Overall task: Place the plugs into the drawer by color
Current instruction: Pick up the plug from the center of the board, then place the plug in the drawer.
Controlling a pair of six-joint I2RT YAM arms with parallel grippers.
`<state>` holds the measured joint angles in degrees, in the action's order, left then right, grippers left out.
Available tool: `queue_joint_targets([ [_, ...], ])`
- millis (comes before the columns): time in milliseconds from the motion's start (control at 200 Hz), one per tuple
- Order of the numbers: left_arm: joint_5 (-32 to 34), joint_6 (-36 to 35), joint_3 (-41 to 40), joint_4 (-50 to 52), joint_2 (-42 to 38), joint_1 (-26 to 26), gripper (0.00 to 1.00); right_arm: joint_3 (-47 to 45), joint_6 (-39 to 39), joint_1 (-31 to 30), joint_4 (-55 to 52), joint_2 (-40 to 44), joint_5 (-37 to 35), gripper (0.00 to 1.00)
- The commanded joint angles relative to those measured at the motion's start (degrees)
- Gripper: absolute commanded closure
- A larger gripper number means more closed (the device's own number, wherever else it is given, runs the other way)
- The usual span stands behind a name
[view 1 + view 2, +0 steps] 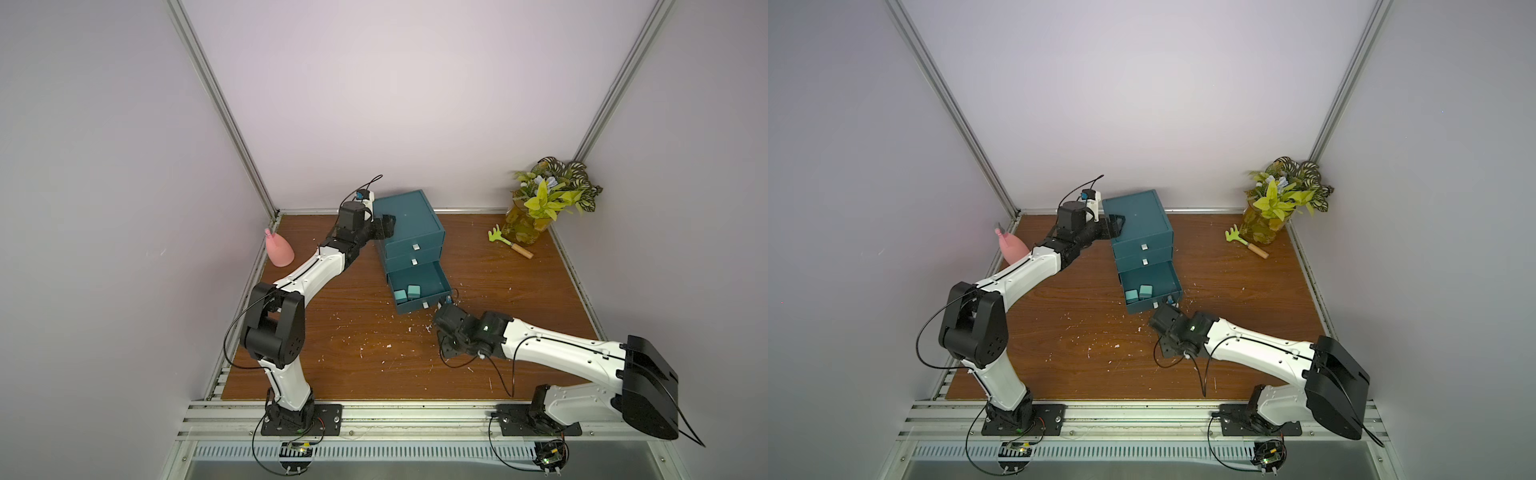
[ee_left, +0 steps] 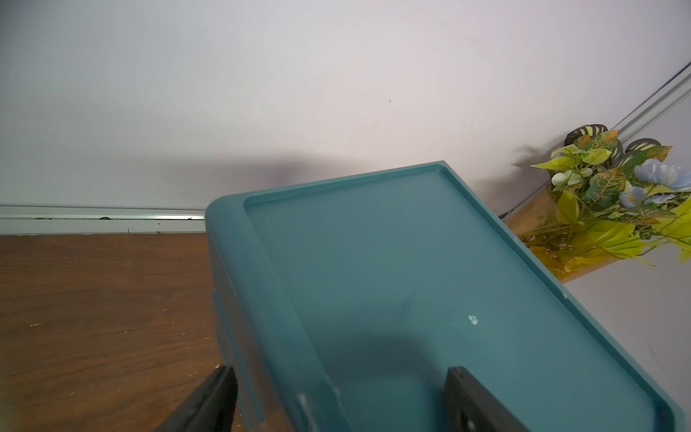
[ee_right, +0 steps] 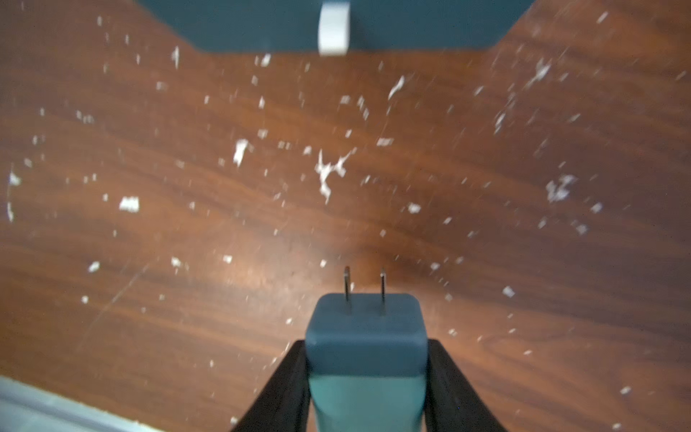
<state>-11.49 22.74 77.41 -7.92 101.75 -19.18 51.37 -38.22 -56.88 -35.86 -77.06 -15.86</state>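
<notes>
Plug pinched in right fingers, prongs toward open bottom drawer just ahead; we cannot tell if left fingers clamp cabinet.

Pink squeeze bottle stands at the table's far-left edge. Artificial plant in yellow vase sits in the far-right corner, green toy rake just beside it. White flecks litter the wood.
</notes>
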Motion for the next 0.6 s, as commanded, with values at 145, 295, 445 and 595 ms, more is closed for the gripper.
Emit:
queue_joint_targets([
  [145,-0.12,-1.38,-1.12,6.09,1.52,-1.3,0.17,13.7,18.6,11.04,1.9,-8.72,-4.05,0.58],
  [295,0.68,-2.04,-1.01,6.43,1.5,-1.3,0.17,20.22,22.56,14.48,3.32,-14.53,-3.6,0.58],
  [445,0.23,-1.82,-0.81,6.6,2.28,-1.3,0.17,24.34,23.87,15.8,4.47,-18.58,-3.43,0.58],
  [595,0.48,-2.07,-0.76,6.78,2.57,-1.3,0.17,24.91,23.73,16.59,6.48,-20.95,-2.24,0.58],
])
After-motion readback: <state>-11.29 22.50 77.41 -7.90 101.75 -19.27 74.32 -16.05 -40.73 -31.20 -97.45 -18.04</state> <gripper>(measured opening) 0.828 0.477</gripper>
